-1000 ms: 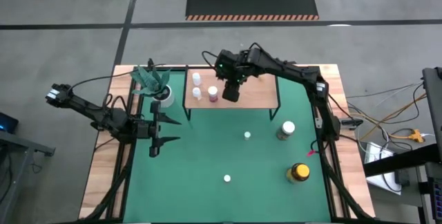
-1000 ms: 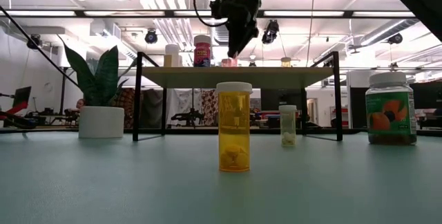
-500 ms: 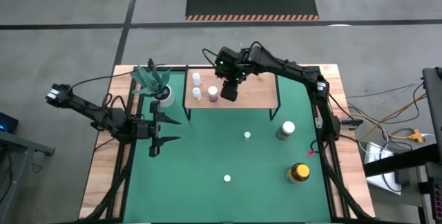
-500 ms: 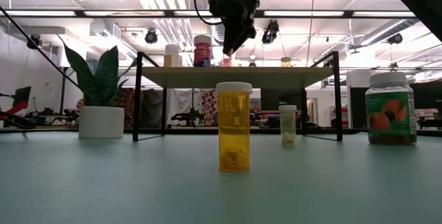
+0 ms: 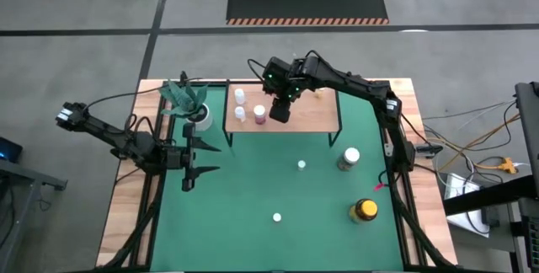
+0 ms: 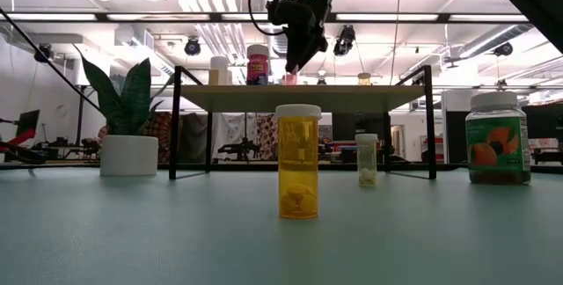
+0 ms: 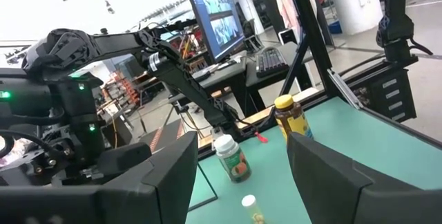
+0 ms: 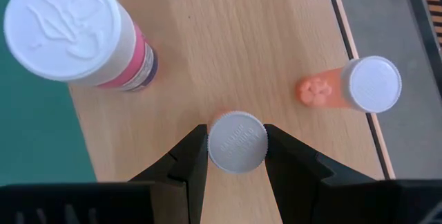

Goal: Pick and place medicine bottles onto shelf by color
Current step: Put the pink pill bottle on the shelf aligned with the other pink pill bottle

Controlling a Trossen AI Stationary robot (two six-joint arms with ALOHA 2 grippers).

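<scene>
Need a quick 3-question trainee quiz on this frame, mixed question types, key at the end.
1. True or false: the right gripper is shut on a white-capped orange bottle above the shelf.
2. How many small bottles stand on the green mat, off the shelf? A) none B) two C) five
3. Fill in: the left gripper waits near the potted ____.

Key: 1 true; 2 B, the front bottle and the mid bottle; 3 plant.

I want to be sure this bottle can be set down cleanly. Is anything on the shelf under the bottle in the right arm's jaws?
Nothing visible. The right gripper holds a white-capped orange bottle above bare wood of the shelf; the pink bottle and another orange bottle stand off to either side.
</scene>
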